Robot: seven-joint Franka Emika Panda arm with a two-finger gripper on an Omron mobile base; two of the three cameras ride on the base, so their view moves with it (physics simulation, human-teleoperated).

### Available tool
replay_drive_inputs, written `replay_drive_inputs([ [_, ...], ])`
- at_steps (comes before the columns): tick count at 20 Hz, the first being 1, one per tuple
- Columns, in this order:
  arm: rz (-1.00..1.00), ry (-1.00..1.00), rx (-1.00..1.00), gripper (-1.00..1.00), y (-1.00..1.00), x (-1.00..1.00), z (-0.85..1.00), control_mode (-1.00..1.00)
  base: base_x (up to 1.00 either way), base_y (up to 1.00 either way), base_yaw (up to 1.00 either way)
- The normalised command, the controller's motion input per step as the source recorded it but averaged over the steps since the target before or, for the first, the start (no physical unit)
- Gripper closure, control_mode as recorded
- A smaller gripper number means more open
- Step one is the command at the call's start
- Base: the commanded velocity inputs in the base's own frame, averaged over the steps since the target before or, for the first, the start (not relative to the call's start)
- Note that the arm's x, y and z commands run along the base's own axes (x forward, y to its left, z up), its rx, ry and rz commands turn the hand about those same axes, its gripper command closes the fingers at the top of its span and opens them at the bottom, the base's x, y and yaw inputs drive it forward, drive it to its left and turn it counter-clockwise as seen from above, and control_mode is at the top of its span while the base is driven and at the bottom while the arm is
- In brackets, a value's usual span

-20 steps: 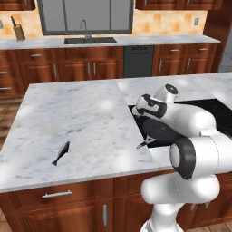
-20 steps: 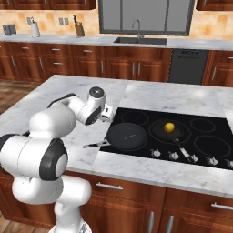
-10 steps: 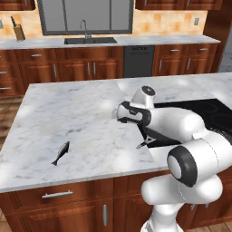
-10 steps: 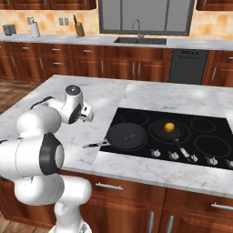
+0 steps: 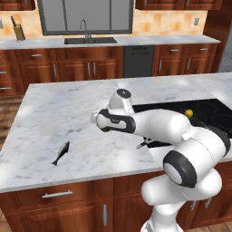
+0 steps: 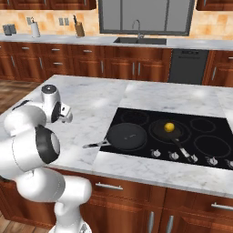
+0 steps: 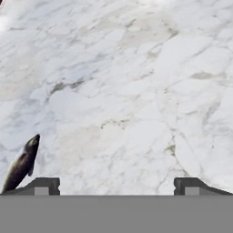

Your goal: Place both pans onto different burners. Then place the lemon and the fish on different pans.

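Two black pans sit on the cooktop's burners (image 6: 203, 124). The left pan (image 6: 127, 136) is empty, its handle reaching out over the marble. The right pan (image 6: 159, 131) holds the yellow lemon (image 6: 169, 127), which shows again as the lemon (image 5: 189, 113). The dark fish (image 5: 60, 153) lies on the marble counter near its front left. My gripper (image 5: 94, 118) hovers over the counter, right of the fish and a little behind it, well apart from it. In the hand view the gripper (image 7: 117, 186) is open and empty, with the fish (image 7: 20, 166) at the lower left beside one fingertip (image 7: 43, 185).
The black cooktop (image 6: 214, 152) has silver knobs (image 6: 174, 156) along its front edge. The marble island counter (image 5: 59, 108) spreads wide around the fish. A sink (image 5: 89, 40) and a knife block (image 5: 19, 32) stand on the far counter.
The arm has swung left from the cooktop's edge out over the marble, toward the fish. The gripper stayed open. Pans, lemon and fish have not moved.
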Motion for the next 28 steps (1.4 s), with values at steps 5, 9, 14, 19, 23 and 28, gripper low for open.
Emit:
replay_drive_inputs([
  [5,0.0,0.03,0.0,-1.0,0.62,-0.17,0.0,-1.0,0.0,0.0,0.0],
  [9,0.0,0.04,0.0,-1.0,0.46,-0.2,-0.04,-1.0,0.0,0.0,0.0],
  [14,-0.01,0.06,0.0,-1.0,0.36,-0.11,-0.19,-1.0,0.0,0.0,0.0],
  [19,-0.03,0.04,0.0,-1.0,0.35,0.0,-0.25,-1.0,0.0,0.0,0.0],
  [23,-0.03,0.03,0.0,-1.0,0.42,0.0,-0.22,-1.0,0.0,0.0,0.0],
  [28,-0.04,0.03,0.0,-1.0,0.45,0.03,-0.14,-1.0,0.0,0.0,0.0],
])
